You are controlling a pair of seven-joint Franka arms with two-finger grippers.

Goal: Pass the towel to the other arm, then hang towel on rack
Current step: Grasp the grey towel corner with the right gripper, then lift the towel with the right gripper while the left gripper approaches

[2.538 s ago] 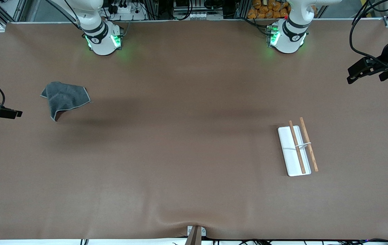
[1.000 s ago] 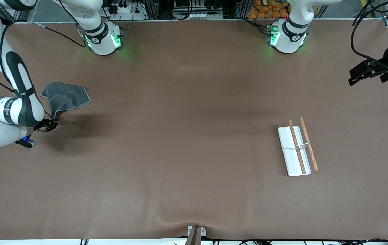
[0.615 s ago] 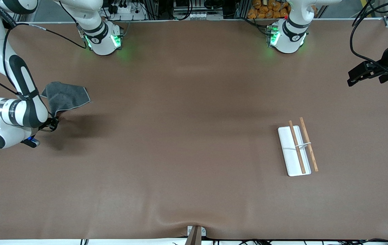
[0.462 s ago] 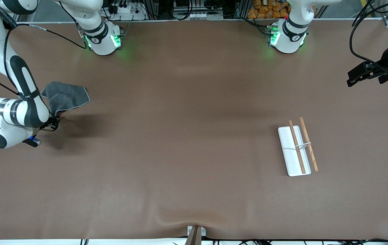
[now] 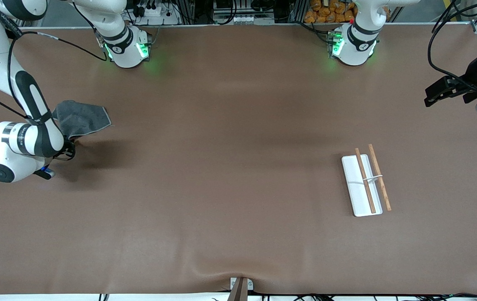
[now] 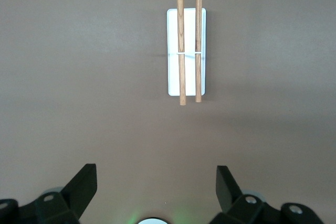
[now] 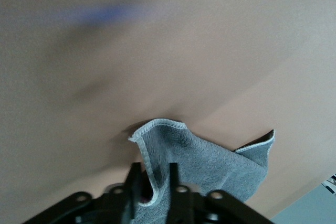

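**At the right arm's end: gripper on the towel corner**

Right gripper (image 7: 153, 184) sits low at the towel (image 5: 83, 119), at the corner nearest the front camera. In the right wrist view the two fingers (image 7: 174, 182) stand close together with the pale stitched edge of the cloth running down between them, and they are still closing on that corner. Rest of the towel lies crumpled on the table (image 5: 230, 125), dark grey face up; one fold is raised.

Left gripper (image 6: 155, 187) waits up in the air over the left arm's end of the table, fingers wide apart, holding nothing.

Rack (image 5: 365, 182) sits on the table toward the left arm's end, nearer the front camera than the towel and well apart from it. White tray base, two brown rods lying parallel along it, thin white crosspiece joining them about mid-length. One rod lies over the tray, the other along its edge.
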